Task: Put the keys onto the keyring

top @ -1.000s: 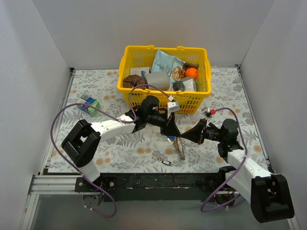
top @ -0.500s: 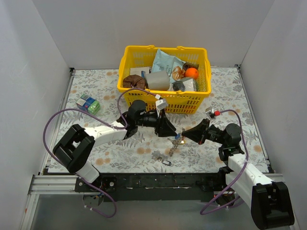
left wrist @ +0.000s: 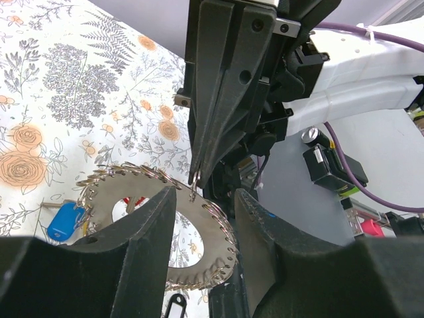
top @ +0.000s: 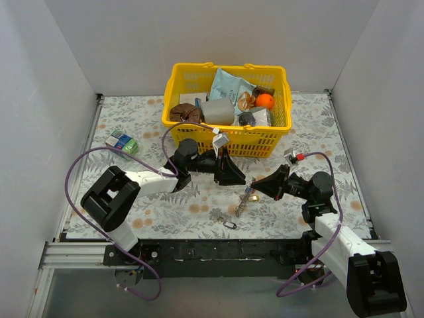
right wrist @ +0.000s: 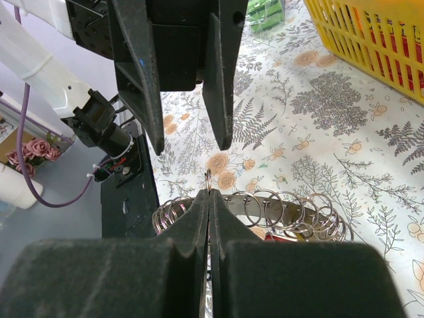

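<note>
The right end effector point(right wrist: 209, 199) is clenched on one of the little wire loops that fringe the keyring point(left wrist: 199, 238). It holds the ring off the tabletop point(top: 192, 209), about midway between the yellow basket point(top: 225, 139) and the near edge. The left end effector point(top: 240, 179) faces it nose to nose, released, with nothing between its fingers and the ring's rim showing in the gap.

A blue key point(left wrist: 63, 222) shows at the ring's far side. From here I can't tell whether it already hangs from a loop or lies below it. A small bunch of metal, which I take for more keys point(top: 218, 214), lies on the tabletop towards the near edge.

As I read it, the left arm is meant to work a loop or bring a key across. To do that well, the right arm should hold dead steady, because the ring hangs from a single thin loop and will swing at a touch. The left fingers ought to close on one loop only, near the pinched one, not on the flat plate. A key should be taken by its head so its hole stays clear. The two noses are very close, so any approach should be slow.
</note>
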Available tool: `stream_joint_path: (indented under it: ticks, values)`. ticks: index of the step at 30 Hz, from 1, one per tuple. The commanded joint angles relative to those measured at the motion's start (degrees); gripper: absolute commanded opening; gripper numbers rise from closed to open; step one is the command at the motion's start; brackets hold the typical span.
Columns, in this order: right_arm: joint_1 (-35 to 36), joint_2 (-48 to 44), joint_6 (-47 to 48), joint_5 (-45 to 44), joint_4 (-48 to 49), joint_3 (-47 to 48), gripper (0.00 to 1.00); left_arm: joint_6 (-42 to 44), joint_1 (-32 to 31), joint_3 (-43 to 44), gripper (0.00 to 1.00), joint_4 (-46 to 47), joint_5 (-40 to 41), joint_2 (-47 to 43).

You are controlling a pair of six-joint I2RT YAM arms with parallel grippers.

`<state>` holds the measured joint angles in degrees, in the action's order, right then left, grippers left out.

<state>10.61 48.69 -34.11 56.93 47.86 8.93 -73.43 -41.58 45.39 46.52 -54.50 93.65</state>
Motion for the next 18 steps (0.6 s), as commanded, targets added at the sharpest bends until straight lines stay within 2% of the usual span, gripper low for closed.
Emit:
stream_joint_path:
  ticks: [1,3,9,18]
  values:
    - [0.02,-0.79,0.01,-0.32,3.91,0.47,0.01,1.7,-0.43,3.39,0.4,-2.22,-0.87,1.01]
    - [0.02,-0.7,0.01,-0.32,3.82,0.48,0.01,3.11,-1.13,4.01,0.39,-4.15,-0.78,1.62]
    - [0.02,-0.96,0.36,-0.41,3.21,0.65,0.01,4.34,-2.01,5.24,0.28,-5.74,-1.14,2.77]
    - [0.02,-0.96,0.71,-0.5,2.68,0.74,0.01,6.28,-2.1,5.06,0.24,-8.55,-0.87,2.86]
